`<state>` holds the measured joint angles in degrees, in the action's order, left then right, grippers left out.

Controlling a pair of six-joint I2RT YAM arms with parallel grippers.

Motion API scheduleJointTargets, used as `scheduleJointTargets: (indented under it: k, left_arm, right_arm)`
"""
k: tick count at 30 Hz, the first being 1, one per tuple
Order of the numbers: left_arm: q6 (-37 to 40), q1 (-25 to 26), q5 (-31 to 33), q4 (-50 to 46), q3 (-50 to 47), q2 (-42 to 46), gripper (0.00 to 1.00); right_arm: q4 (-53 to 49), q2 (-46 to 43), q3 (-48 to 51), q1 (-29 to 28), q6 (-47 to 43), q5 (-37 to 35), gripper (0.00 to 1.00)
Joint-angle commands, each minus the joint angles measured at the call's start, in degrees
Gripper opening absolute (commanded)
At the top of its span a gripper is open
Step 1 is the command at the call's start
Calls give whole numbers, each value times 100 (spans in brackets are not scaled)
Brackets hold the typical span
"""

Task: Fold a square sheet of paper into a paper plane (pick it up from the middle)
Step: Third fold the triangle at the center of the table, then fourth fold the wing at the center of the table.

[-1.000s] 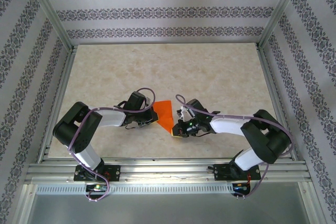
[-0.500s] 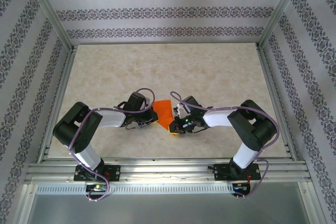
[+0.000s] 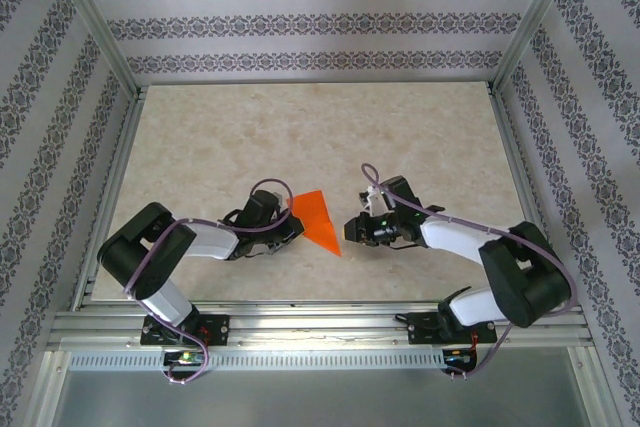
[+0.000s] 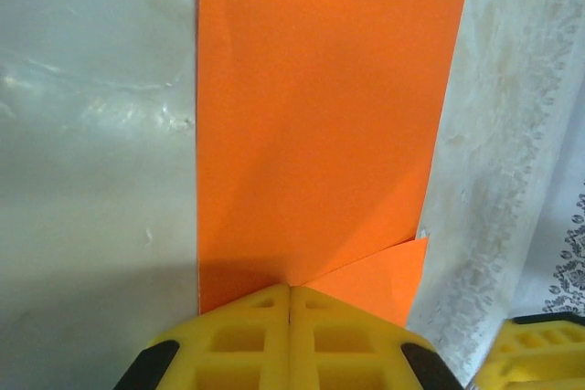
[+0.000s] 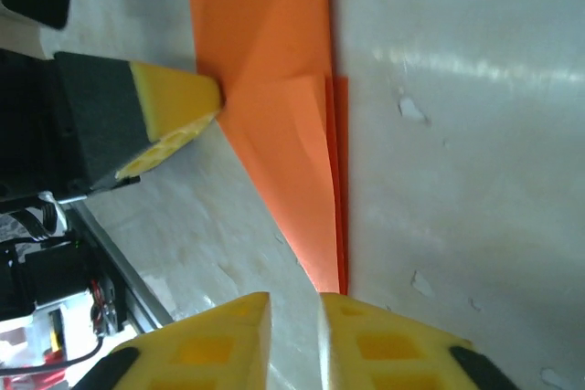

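Hemmed by aluminium rails and patterned walls, the glossy marbled tabletop stretches open beyond 2 arms that face each other near its front edge, the paper plane lying between them. The left tool is clamped on the wide end of the thin, bright orange dart, its yellow fingers pressed together beside a folded flap. The right tool stands just off the sharp tip, fingers slightly parted and holding nothing.
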<state>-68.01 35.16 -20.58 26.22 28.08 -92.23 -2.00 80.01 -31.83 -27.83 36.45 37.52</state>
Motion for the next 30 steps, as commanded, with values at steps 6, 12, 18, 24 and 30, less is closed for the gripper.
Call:
scheduleJointTargets:
  k: [6, 12, 18, 24, 30]
  left_arm:
    - [646, 22, 744, -1159, 142, 1118, 26]
    - [873, -320, 660, -1629, 31, 1539, 31]
    - [1000, -626, 151, -1752, 153, 1312, 29]
    - [984, -650, -220, -1621, 371, 882, 28]
    - [926, -649, -402, -1491, 453, 585, 24]
  right_arm:
    - [-185, 395, -683, -67, -283, -416, 27]
    - [50, 846, -847, -185, -131, -416, 29]
    - [51, 1341, -1119, -231, -146, -239, 28]
    - [112, 1641, -1283, -214, -128, -163, 24]
    - [218, 1884, -1396, -214, -112, 4, 19]
